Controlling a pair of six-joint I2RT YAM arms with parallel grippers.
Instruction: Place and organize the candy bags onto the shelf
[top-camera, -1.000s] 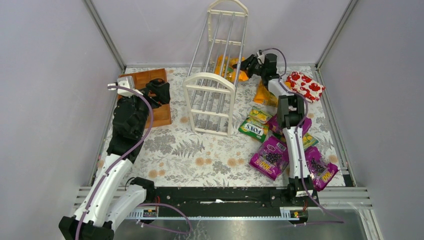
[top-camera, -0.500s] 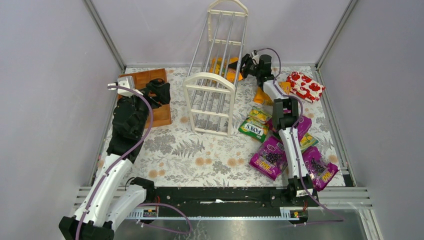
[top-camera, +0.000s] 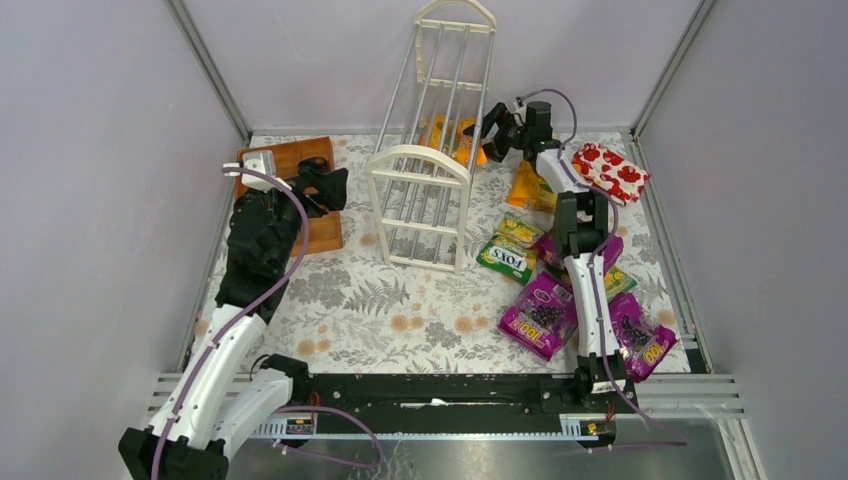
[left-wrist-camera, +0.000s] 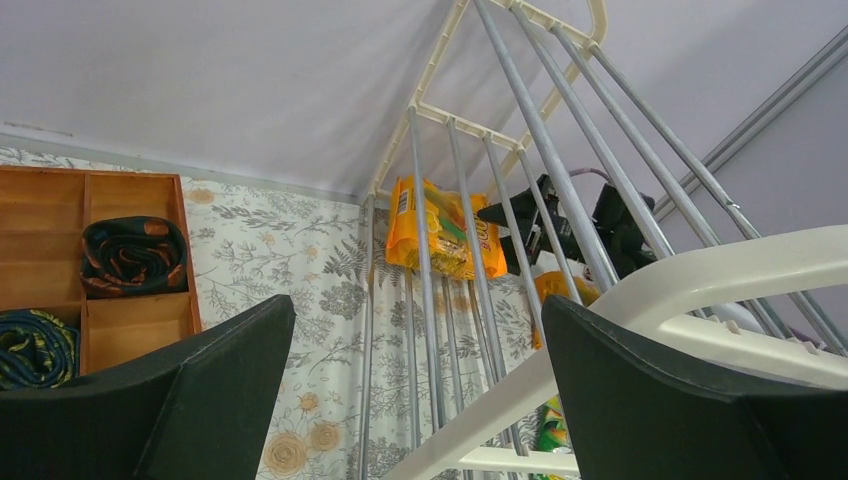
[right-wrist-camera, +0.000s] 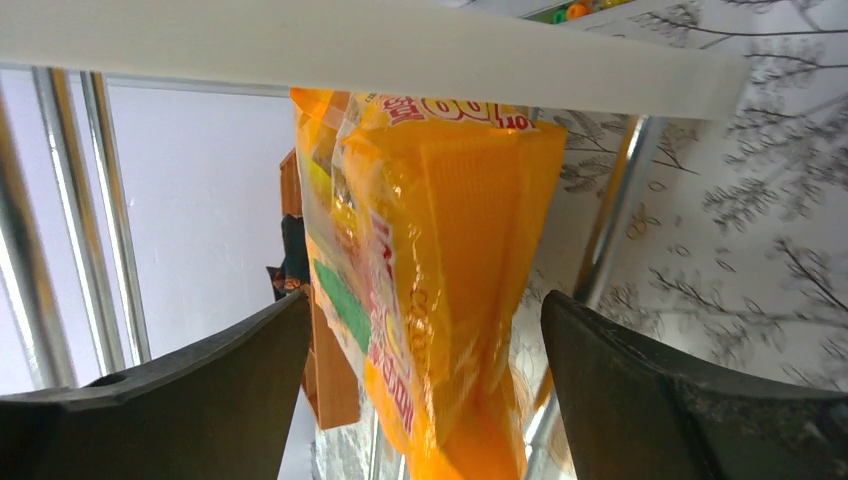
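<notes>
The cream-white shelf (top-camera: 428, 165) stands mid-table. An orange candy bag (top-camera: 449, 137) rests on its silver rods near the far end, also seen in the left wrist view (left-wrist-camera: 441, 229). My right gripper (top-camera: 499, 131) is at the shelf's right side, open. In its wrist view the orange bag (right-wrist-camera: 440, 250) hangs between the spread fingers (right-wrist-camera: 425, 312) with a gap on each side. More candy bags lie on the table to the right: a green FOX'S one (top-camera: 507, 262), purple ones (top-camera: 540, 316) (top-camera: 641, 346) and an orange one (top-camera: 527, 188). My left gripper (top-camera: 325, 186) is open and empty, left of the shelf.
A brown wooden tray (top-camera: 318, 228) holding rolled dark cloths (left-wrist-camera: 133, 254) sits at the left under my left arm. A white packet with red shapes (top-camera: 611, 172) lies at the back right. Grey walls close in on three sides.
My right gripper has opened wide and let go of the orange bag, which now rests on the shelf rods. The left gripper has shifted slightly to the right.
</notes>
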